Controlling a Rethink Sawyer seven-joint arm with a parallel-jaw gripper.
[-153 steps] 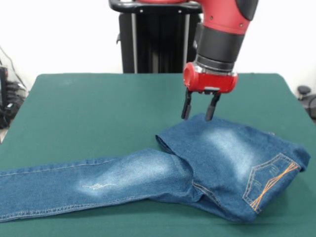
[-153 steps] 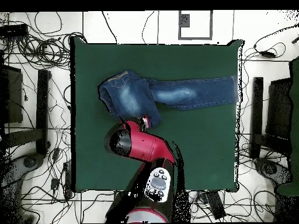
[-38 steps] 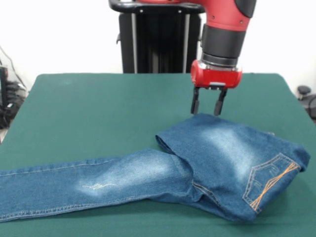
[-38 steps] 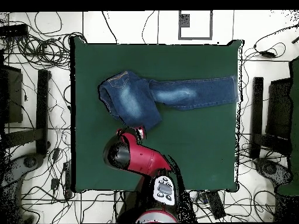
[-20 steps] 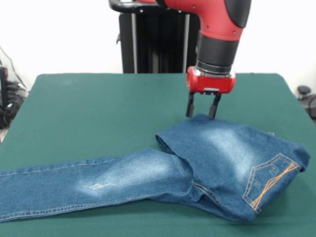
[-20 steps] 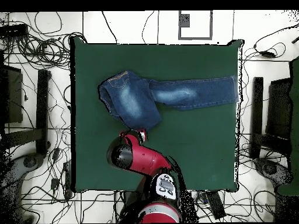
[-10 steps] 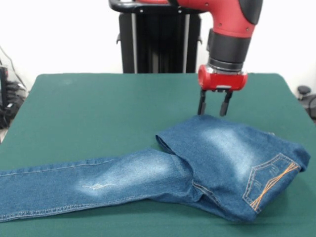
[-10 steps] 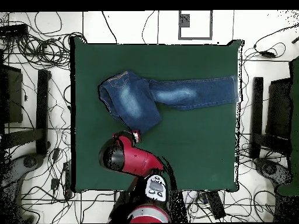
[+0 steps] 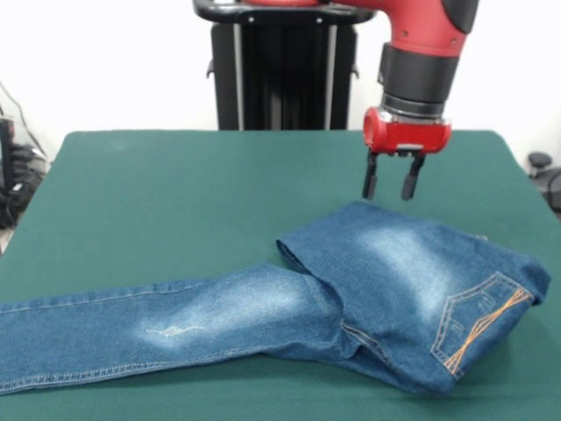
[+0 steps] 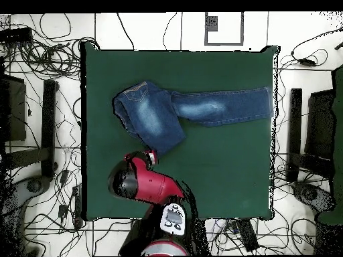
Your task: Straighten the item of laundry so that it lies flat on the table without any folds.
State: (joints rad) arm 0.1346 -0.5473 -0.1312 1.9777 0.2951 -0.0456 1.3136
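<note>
The hand (image 9: 391, 187) is held spread above the bench (image 9: 175, 202), just beyond the folded jeans (image 9: 386, 281), clear of them.

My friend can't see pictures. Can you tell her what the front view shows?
A pair of blue jeans lies on a green table, one leg stretched flat and the other folded over the seat. A red robot arm's open claw hangs just above the folded part, not touching it.

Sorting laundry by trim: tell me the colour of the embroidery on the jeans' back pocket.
Orange, on the jeans pocket embroidery; front view shows it best.
</note>
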